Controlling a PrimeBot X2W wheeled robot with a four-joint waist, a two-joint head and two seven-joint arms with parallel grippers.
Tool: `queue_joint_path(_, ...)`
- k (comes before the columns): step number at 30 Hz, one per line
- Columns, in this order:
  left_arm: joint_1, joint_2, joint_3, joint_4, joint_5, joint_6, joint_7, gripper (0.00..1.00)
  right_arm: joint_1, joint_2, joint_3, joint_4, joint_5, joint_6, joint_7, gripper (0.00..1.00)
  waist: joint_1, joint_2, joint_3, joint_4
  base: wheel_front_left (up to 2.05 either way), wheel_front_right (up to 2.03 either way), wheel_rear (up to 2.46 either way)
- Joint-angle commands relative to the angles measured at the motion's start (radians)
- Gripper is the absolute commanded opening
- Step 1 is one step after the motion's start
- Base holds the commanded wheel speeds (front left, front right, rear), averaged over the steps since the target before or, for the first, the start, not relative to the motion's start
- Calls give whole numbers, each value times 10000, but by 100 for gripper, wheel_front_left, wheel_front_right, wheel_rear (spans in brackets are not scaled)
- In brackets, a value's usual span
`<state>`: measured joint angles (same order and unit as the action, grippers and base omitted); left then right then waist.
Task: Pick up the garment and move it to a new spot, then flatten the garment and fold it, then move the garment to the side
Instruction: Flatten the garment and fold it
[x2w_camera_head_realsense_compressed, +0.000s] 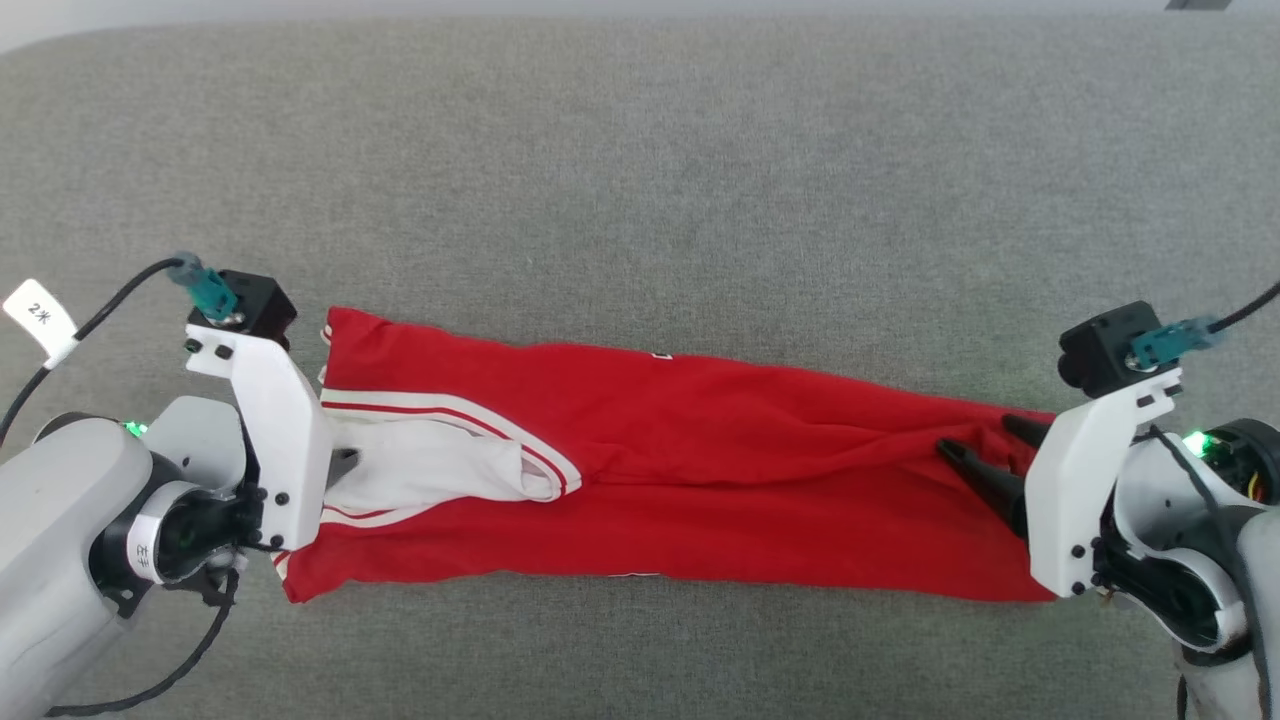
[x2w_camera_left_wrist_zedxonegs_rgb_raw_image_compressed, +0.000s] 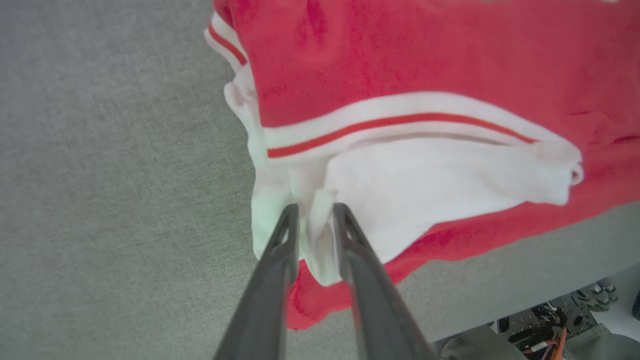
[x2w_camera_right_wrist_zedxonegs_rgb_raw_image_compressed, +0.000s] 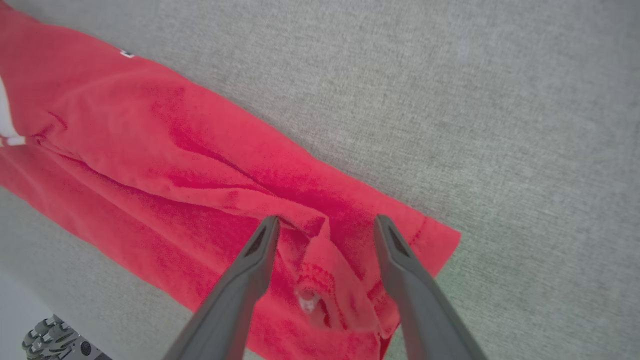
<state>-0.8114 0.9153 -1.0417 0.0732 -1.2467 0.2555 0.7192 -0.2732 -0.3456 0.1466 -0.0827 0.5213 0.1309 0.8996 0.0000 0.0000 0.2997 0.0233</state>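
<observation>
The garment (x2w_camera_head_realsense_compressed: 700, 470) lies on the grey cloth surface as a long red strip, folded lengthwise. Its white sleeve with striped trim (x2w_camera_head_realsense_compressed: 440, 465) lies at the left end. My left gripper (x2w_camera_left_wrist_zedxonegs_rgb_raw_image_compressed: 316, 207) is at that end, its fingers nearly together with a ridge of white sleeve fabric (x2w_camera_left_wrist_zedxonegs_rgb_raw_image_compressed: 440, 180) pinched between them. In the head view its white mount (x2w_camera_head_realsense_compressed: 285, 440) hides all but a dark fingertip. My right gripper (x2w_camera_head_realsense_compressed: 975, 435) is over the right end, jaws wide apart. In the right wrist view the right gripper (x2w_camera_right_wrist_zedxonegs_rgb_raw_image_compressed: 325, 220) straddles a bunched red fold (x2w_camera_right_wrist_zedxonegs_rgb_raw_image_compressed: 325, 270) of the hem without squeezing it.
The grey cloth surface (x2w_camera_head_realsense_compressed: 640, 180) stretches wide beyond the garment. Its front edge and parts of the robot's base (x2w_camera_left_wrist_zedxonegs_rgb_raw_image_compressed: 550, 320) show at the lower right of the left wrist view. A black cable with a white tag (x2w_camera_head_realsense_compressed: 40, 315) hangs at my left arm.
</observation>
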Motion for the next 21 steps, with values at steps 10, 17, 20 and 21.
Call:
queue_joint_path(10, 1168, -15, 874, -200, 647, -820, -4002, 100, 1145, 342, -1482, -1034, 138, -4, -886, 100, 0, 0, -791, 173, 0, 0, 0)
queue_joint_path(17, 2258, -23, 1435, -336, 1187, -761, -6991, 100, 1874, 740, -2923, -823, 51, -4, -780, 100, 0, 0, -948, 385, 0, 0, 0)
queue_joint_path(20, 2693, -60, 1613, -339, 1331, -711, -8099, 100, 1960, 861, -3266, -486, 114, -4, -713, 100, 0, 0, -906, 525, 0, 0, 0)
queue_joint_path(21, 2811, -78, 1673, -328, 1391, -701, -8439, 100, 1951, 859, -3321, -370, 120, -4, -704, 100, 0, 0, -887, 578, 0, 0, 0)
